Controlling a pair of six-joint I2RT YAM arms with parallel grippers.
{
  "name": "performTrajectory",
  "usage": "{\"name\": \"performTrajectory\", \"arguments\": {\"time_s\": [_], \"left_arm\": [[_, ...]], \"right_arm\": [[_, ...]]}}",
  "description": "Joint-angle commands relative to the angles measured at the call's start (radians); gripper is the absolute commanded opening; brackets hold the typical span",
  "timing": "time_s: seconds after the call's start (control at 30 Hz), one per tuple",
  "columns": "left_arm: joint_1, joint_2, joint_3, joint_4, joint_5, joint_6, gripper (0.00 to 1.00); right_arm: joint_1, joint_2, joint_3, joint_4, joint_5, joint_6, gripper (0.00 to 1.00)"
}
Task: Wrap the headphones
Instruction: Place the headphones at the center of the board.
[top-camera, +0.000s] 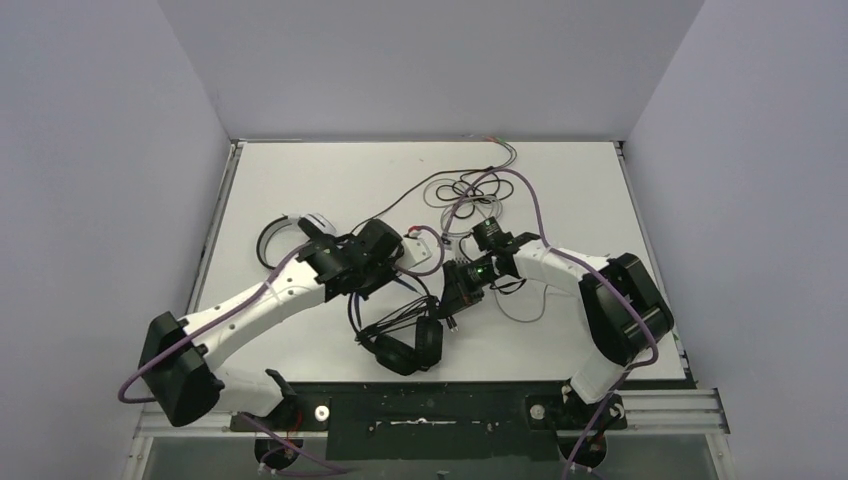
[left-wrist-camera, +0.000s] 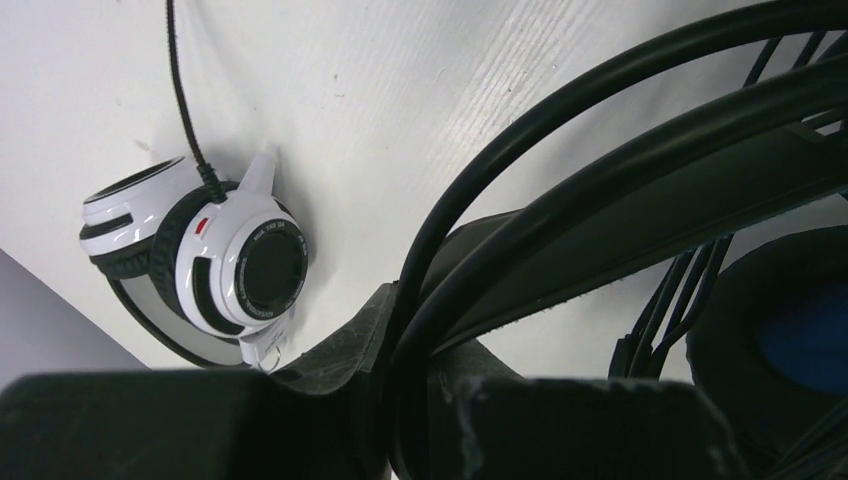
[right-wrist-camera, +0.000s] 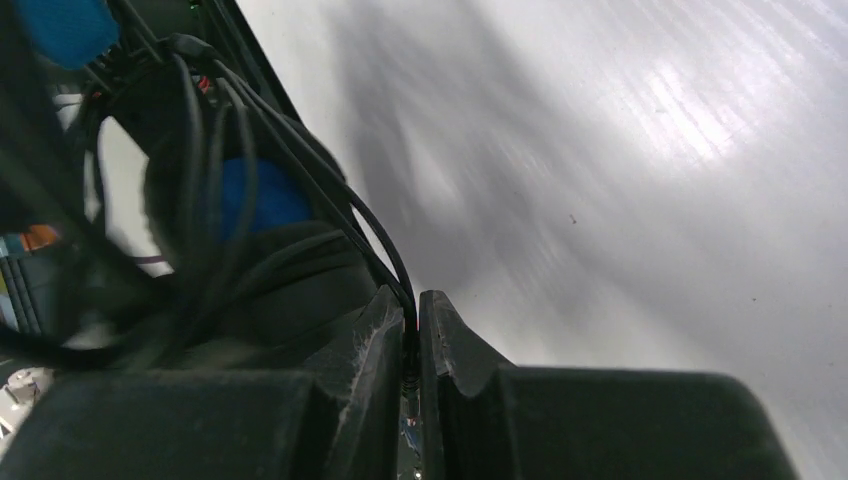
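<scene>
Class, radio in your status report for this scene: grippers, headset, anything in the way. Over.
Left gripper shut on black headset band. Right gripper shut on black cable. White headset lies close by.

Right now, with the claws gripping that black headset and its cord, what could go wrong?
The right gripper pinches the black cable only near its fingertips, so it may slip free. The left gripper holds the black headset by its headband; pulling apart could strain the cable. The white headset lies close by and might get knocked.
</scene>
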Motion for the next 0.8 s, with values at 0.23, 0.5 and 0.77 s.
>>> {"name": "performTrajectory", "arguments": {"time_s": [0.23, 0.5, 0.77], "left_arm": [[-0.04, 0.257, 0.022, -0.052, -0.149, 0.071, 0.0], [-0.04, 0.43, 0.082, -0.072, -0.256, 0.011, 0.0], [-0.04, 0.477, 0.084, -0.066, -0.274, -0.014, 0.03]], "right_arm": [[-0.022, 0.155, 0.151, -0.145, 0.099, -0.015, 0.0], [-0.028, 0.223, 0.169, -0.083, 0.146, 0.034, 0.05], [-0.028, 0.214, 0.134, -0.031, 0.214, 0.075, 0.27]]}}
